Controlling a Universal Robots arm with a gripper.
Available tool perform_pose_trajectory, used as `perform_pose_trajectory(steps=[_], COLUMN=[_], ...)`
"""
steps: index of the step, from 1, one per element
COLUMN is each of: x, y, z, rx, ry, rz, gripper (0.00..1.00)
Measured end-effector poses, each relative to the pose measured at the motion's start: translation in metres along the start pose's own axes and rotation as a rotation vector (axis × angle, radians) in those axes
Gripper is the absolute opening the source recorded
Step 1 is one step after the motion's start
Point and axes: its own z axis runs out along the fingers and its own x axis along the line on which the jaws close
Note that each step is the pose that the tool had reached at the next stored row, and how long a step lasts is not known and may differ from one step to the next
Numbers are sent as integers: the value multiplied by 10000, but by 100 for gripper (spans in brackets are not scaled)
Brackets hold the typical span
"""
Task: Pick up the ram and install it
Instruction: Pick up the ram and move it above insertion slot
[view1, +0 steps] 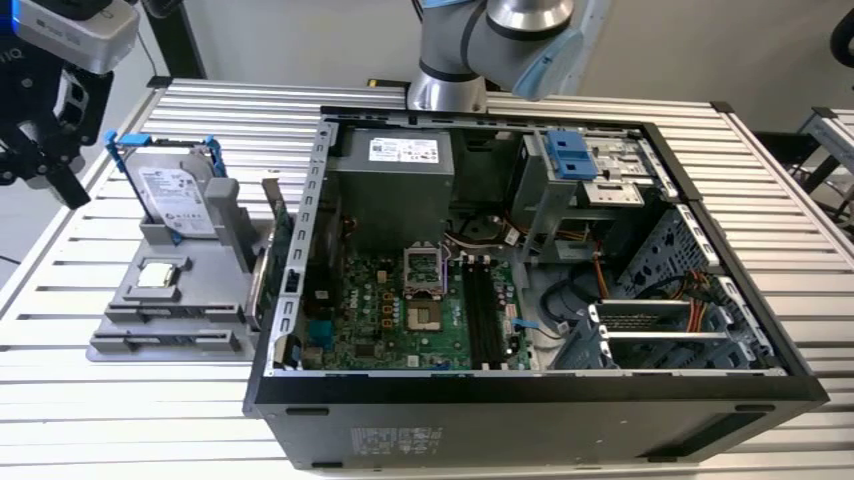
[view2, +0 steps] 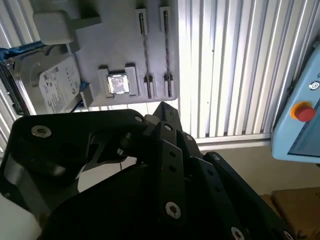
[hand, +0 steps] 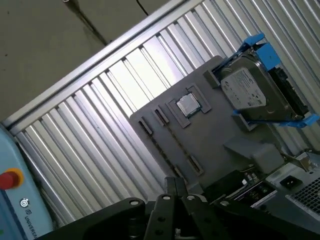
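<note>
One drive (view1: 174, 195), one chip (view1: 159, 274), one case (view1: 534, 410)

Arm base (view1: 447, 88): was a silver-grey metal cylinder.
Arm joint (view1: 527, 18): was a rounded grey housing that carried a pale blue cap (view1: 547, 55).
Wrist housing (view1: 80, 28): was a pale grey box with rounded corners, seen in the exterior view.
Gripper (view1: 40, 165): was matte black, built of flat angular links.
Gripper links (view2: 165, 165): in the second wrist view were black plates, stacked and overlapping.
Screw heads (view2: 173, 210): were round and silver, set into the black plates.
</note>
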Motion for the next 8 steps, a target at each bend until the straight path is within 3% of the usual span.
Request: perform_pose_trajectory(steps=[8], x=[0], y=[0], z=[0], rx=[15], ry=[23], rz=[-1425], gripper=[0])
